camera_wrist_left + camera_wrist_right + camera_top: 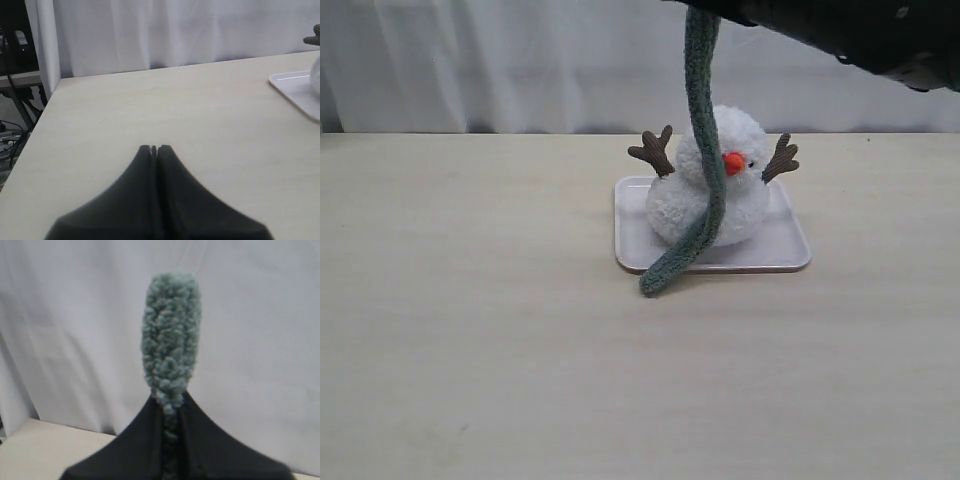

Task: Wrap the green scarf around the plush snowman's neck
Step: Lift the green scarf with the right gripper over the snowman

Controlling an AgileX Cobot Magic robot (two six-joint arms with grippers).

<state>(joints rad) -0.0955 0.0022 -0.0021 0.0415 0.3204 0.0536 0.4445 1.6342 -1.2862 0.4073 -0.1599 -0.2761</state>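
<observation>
While R tool (pixel 170 404) grips scarf (pixel 703 120), arm (pixel 840 30) overhead

A grey-green scarf (pixel 703 140), a white snowman (pixel 752 208) with orange nose (pixel 733 162), brown arms (pixel 653 152), pale tray (pixel 788 248).

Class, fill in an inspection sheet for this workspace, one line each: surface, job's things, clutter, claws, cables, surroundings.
Surface: pale wood-grain table, flat.
Job's things: snowman upright on a white tray; scarf hangs from above in front of it, its lower end trailing off the tray onto the table; not wound round the snowman.
Clutter: nothing seen.
Claws: left claw shut, holding nothing; right claw shut on the scarf's upper end, raised.
Cables: a few beyond the table's edge, seen in the left wrist view.
Surroundings: white curtain behind the table.
</observation>
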